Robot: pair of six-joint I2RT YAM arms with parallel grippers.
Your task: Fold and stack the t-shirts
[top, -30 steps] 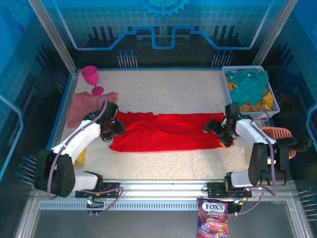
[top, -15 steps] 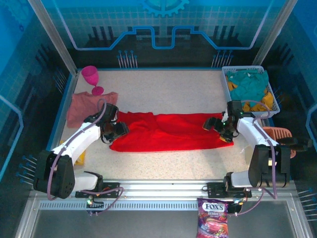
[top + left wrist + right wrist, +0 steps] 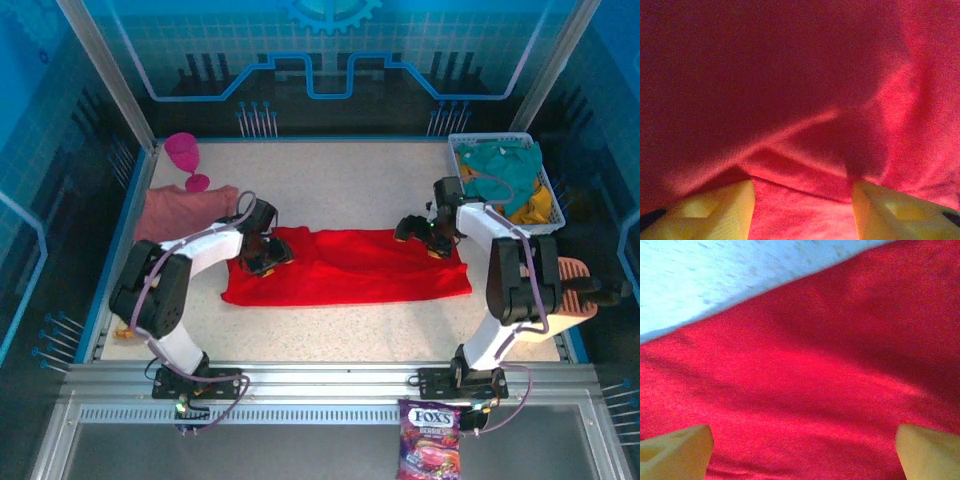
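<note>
- The left arm has been moving inward and the right arm farther back over the red t-shirt (image 3: 345, 268), which is lying mid-table.
- Left gripper (image 3: 802, 190) and right gripper (image 3: 804, 435) are hanging open — nothing pinched.
- Limp, light cloth is wanting corner pinches.

Bright red t-shirt (image 3: 350, 268) in a long flat band mid-table; salmon-pink t-shirt (image 3: 183, 212) crumpled far left.

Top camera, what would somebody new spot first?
The big red t-shirt stretched across the middle of the table, with the left gripper and right gripper over its two ends. Next, the bright pink goblet at the far left corner, beside a salmon-pink t-shirt.
</note>
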